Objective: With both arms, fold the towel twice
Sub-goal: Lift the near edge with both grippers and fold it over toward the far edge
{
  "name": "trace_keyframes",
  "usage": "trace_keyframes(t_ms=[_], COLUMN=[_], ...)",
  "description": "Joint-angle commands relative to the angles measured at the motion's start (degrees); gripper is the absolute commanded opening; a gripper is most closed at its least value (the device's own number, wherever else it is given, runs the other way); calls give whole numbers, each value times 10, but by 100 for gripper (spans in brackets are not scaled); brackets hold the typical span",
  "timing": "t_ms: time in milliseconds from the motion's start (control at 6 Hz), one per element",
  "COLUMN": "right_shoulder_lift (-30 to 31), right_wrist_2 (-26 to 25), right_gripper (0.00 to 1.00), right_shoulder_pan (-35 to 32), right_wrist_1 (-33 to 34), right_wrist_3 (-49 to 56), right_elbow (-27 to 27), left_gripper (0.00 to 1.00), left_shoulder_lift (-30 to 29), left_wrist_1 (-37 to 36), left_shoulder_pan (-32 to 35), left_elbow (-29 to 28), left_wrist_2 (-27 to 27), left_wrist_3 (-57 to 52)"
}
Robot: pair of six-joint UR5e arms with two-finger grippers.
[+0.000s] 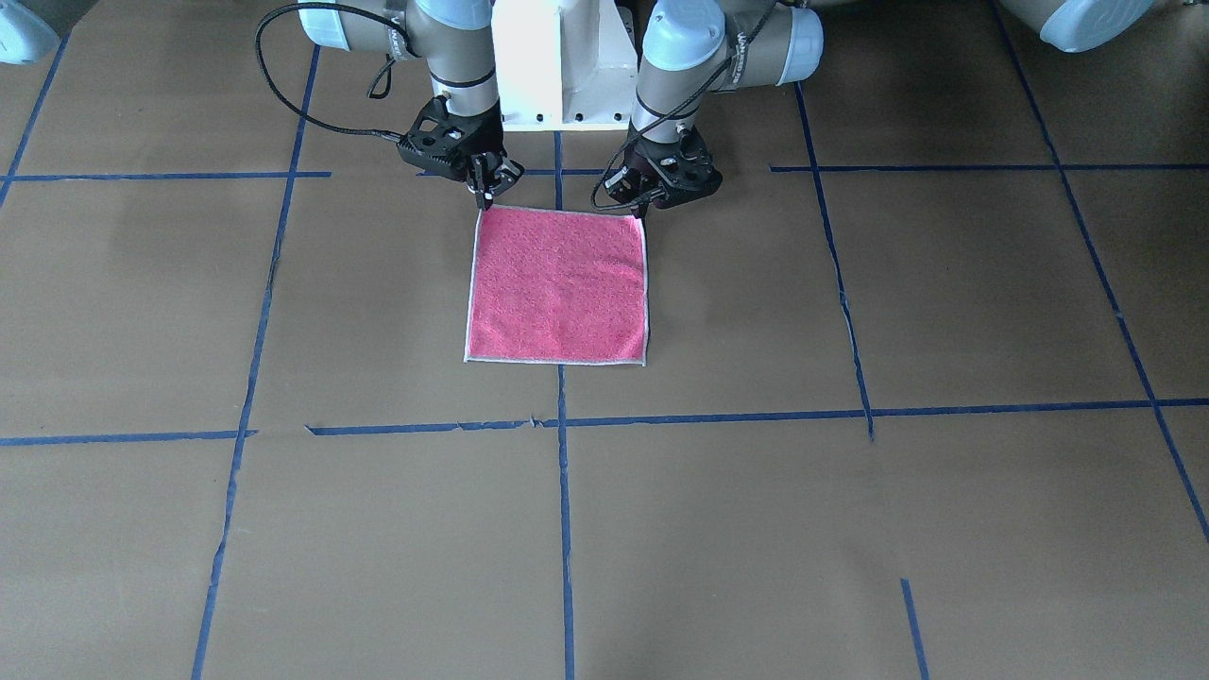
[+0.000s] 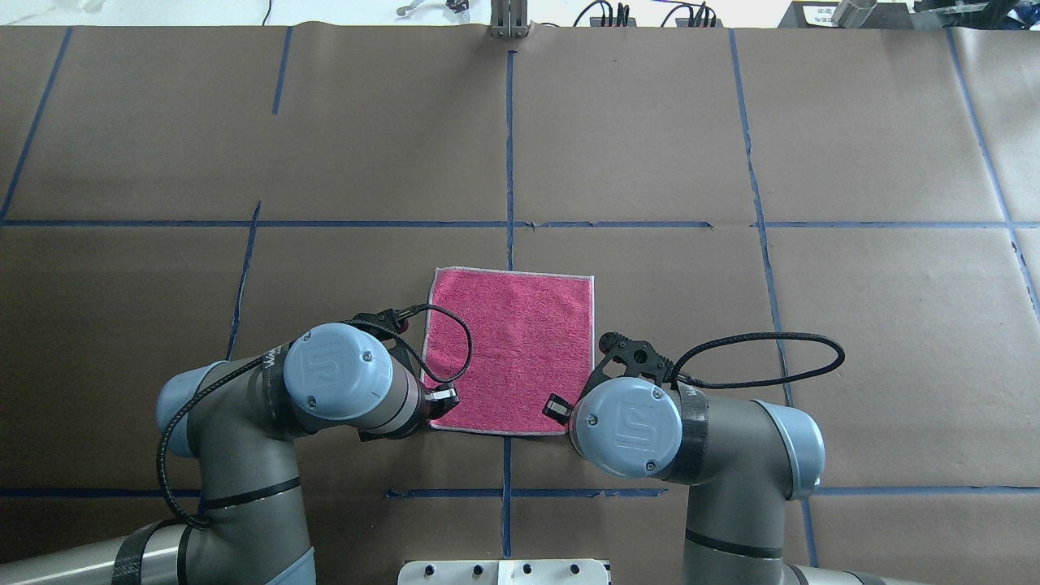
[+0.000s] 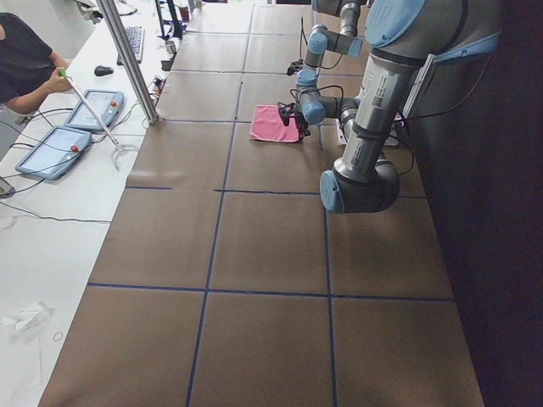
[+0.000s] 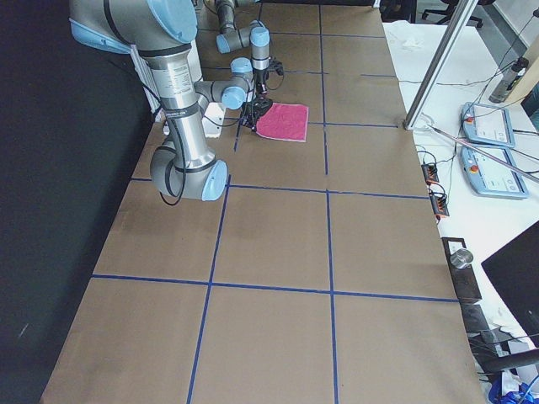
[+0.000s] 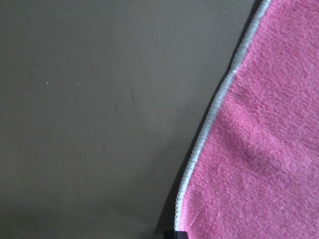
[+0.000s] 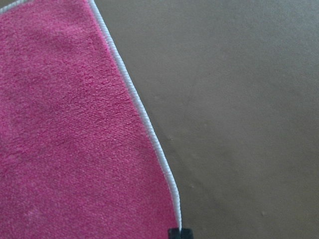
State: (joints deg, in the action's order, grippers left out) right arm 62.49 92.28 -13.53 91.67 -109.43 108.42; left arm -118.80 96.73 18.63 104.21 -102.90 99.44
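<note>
With left gripper point(image 1: 644, 212) and right gripper point(image 1: 485, 195) seemingly pinching the robot-side corners of the flat square pink terry towel point(image 1: 557, 283) on the brown table point(image 1: 850, 519), the first fold begins, needing an even lift forward.

1. Table point(image 1: 850, 529) was covered in brown paper, gridded with blue tape lines point(image 1: 564, 529).
2. White bench point(image 3: 76, 220) ran along the table's far side.
3. One flat control panel point(image 3: 53, 151) and a second panel point(image 3: 93, 108) lay on the bench, near a keyboard point(image 3: 134, 42) and mouse point(image 3: 103, 70).
4. Slanted metal pole point(image 3: 127, 55) stood at the table's far edge.
5. Area past the table's near side point(image 3: 509, 254) was black; light was even, shadows soft.
</note>
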Motion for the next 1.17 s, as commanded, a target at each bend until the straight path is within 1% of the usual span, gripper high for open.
trace_keyframes(t_ms=[0,167,333,500,667,833,1000], right_shoulder_lift=[24,35,33,28,26,23,-9], right_wrist_2=[0,1,2,1,5,12,16], right_gripper=[0,1,1,1,1,1,1], right_shoulder_pan=[2,6,6,-9,-47,-74,-97], right_wrist_1=[0,1,2,1,0,1,1], right_wrist_3=[0,0,0,3,9,26,27], right_elbow=[39,64,66,64,62,58,24], left_gripper=[0,0,0,0,0,0,0], left_shoulder_lift=[-9,-9,-10,-13,-18,-19,-22], left_wrist_1=[0,-2,-3,-3,0,1,2], left_shoulder_pan=[-2,-13,-14,-8,-2,11,25], left_elbow=[20,46,60,59,53,42,30], left_wrist_2=[2,4,3,4,42,46,46], left_wrist_3=[41,56,80,84,80,76,74])
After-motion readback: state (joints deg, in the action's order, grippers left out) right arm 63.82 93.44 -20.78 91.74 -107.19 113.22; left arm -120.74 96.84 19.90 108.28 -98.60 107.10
